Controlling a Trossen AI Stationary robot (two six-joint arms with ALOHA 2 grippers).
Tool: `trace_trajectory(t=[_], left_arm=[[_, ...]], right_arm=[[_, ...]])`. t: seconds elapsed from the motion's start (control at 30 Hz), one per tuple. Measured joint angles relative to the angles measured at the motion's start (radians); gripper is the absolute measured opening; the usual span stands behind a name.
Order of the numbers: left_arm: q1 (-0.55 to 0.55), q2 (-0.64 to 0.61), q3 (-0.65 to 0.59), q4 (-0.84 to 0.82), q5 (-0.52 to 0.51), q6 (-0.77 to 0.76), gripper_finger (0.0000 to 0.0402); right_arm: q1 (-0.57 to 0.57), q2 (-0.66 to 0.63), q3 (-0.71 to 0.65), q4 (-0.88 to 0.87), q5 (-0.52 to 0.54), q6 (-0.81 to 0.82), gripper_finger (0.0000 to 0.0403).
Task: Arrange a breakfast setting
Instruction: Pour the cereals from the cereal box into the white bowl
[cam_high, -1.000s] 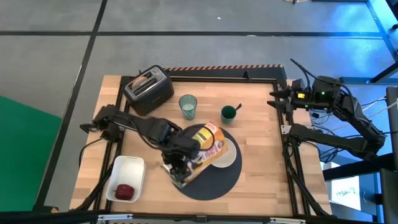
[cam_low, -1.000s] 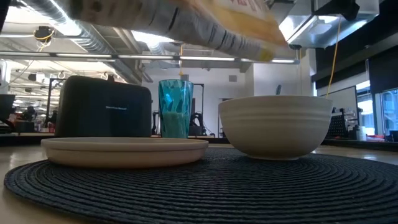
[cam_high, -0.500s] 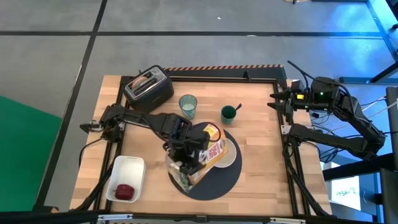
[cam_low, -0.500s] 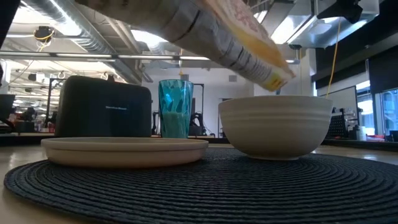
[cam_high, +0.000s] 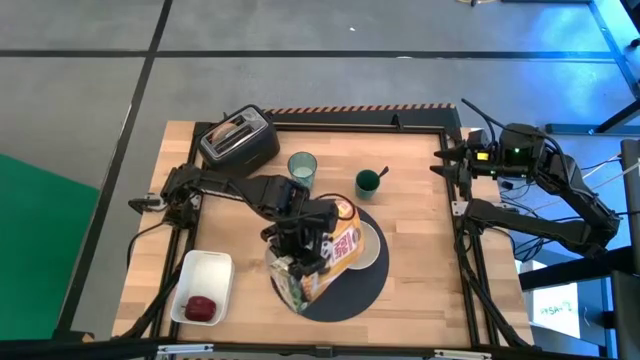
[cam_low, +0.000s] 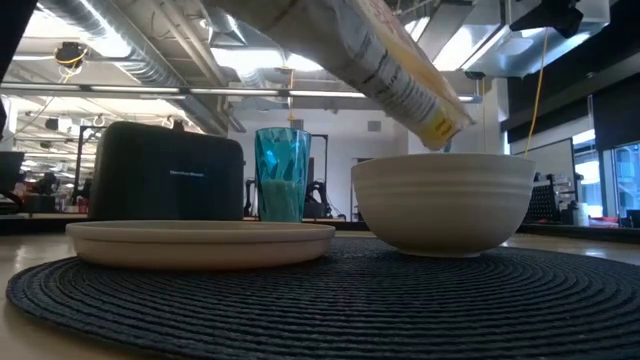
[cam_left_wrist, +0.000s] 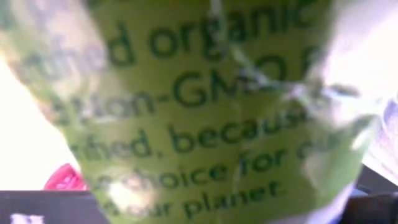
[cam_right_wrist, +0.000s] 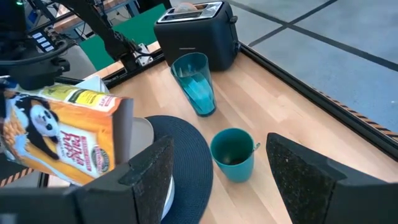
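Above the round dark-grey mat (cam_high: 345, 290), the left gripper (cam_high: 300, 252) is clamped on a tilted cereal box (cam_high: 335, 245), whose upper end hangs over the white bowl (cam_low: 443, 203); the pale beige plate (cam_low: 200, 241) sits beside the bowl on the mat. At the table's far right edge, the right gripper (cam_right_wrist: 211, 180) waits with fingers apart, the teal cup (cam_right_wrist: 233, 154) lying ahead of them.

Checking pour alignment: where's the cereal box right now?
High view: the cereal box is tilted in the left pincer over the mat's centre, its top end above the white bowl.
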Motion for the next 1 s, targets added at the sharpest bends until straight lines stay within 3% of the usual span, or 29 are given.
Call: trace_trajectory(t=[1.0], left_arm=[[0.001, 0.000, 0.001, 0.015, 0.080, -0.114, 0.0179]], right_arm=[[0.000, 0.000, 0.000, 0.001, -0.004, -0.002, 0.0248]])
